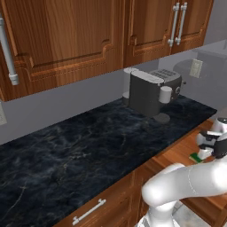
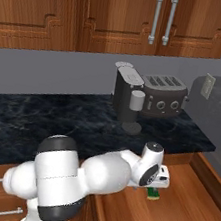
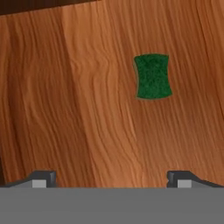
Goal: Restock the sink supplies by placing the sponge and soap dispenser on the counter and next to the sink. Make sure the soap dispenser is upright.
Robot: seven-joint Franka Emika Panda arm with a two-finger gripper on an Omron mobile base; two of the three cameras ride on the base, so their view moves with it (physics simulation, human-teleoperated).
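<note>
Hovering over the open drawer (image 2: 188, 206), the gripper (image 3: 111, 177) hangs with jaws wide and empty above the green sponge (image 3: 152, 76), which lies flat on the drawer floor below the counter (image 1: 88, 146) edge. Fetching the sponge seems the step in hand; next calls for centring over it and descending.

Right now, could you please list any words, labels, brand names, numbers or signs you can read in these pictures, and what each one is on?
None can be read: there is no legible text.
Coffee machine: no lettering shows.
Toaster: round knobs, no readable marks.
Sponge: plain green, lying in the open wooden drawer.
</note>
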